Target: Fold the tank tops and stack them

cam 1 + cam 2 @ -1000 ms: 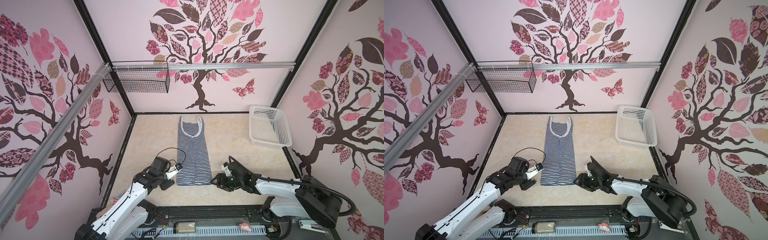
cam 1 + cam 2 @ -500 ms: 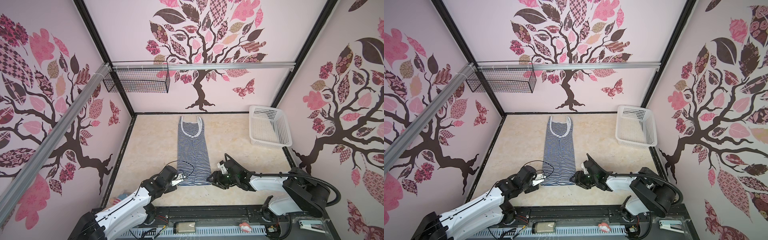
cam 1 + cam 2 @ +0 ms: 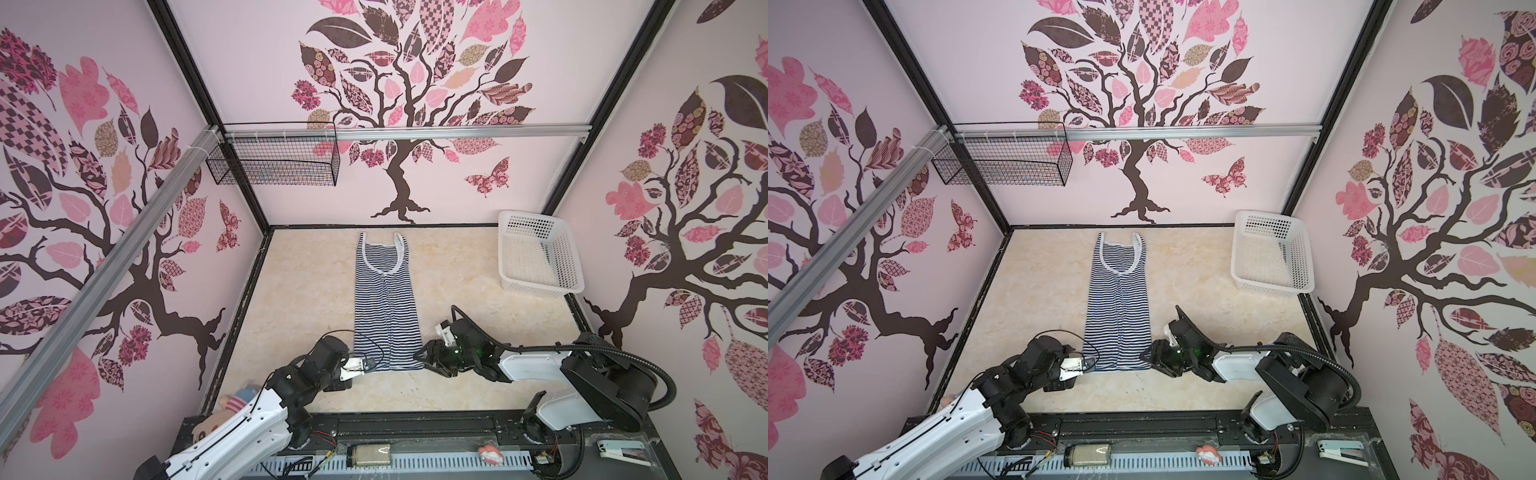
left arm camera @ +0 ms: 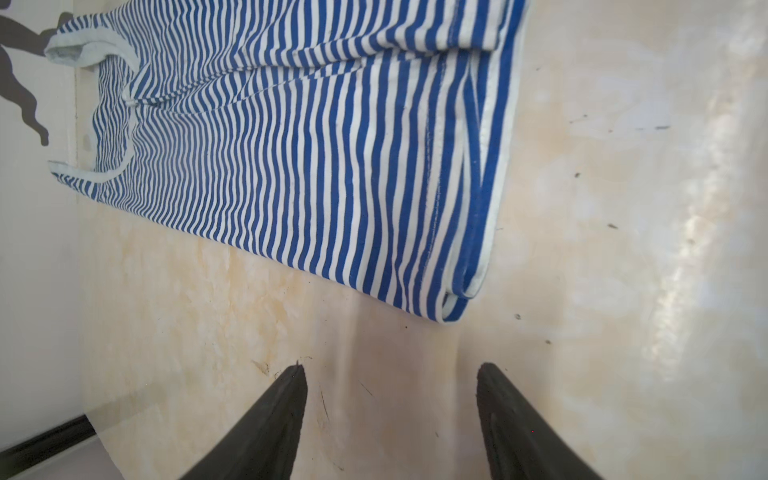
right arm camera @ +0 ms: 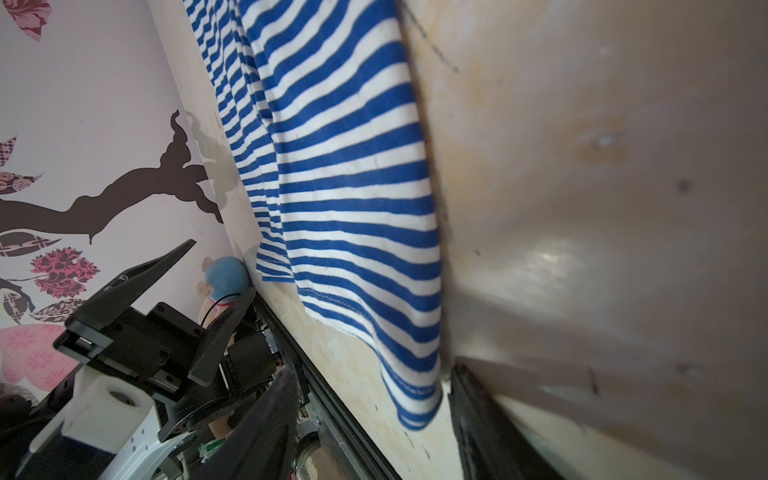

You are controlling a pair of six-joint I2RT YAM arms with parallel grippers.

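The soft sleeveless tank top with thin navy and white stripes and white edging [image 3: 384, 307] lies flat in the middle of the beige marbled tabletop [image 3: 299, 291]. Its sides are turned in to make a narrow strip, the straps point toward the far wall and the hem faces the robot, which probably leaves it ready for a crosswise fold from the hem end. It is the only such top in view. The left gripper [image 4: 390, 370] sits low just beside the near left hem corner with its fingers spread and nothing between them, lined up as if to slide onto the edge. The right gripper [image 5: 372, 370] is likewise spread, and the right hem corner hangs in the gap between its fingers without being pinched. One claw at each corner would let the hem lift evenly. The white perforated plastic basket [image 3: 540, 286] stands well apart at the far right, perhaps kept aside for finished pieces. A plush doll in a pink-striped shirt [image 3: 245, 399] lies off the near left edge
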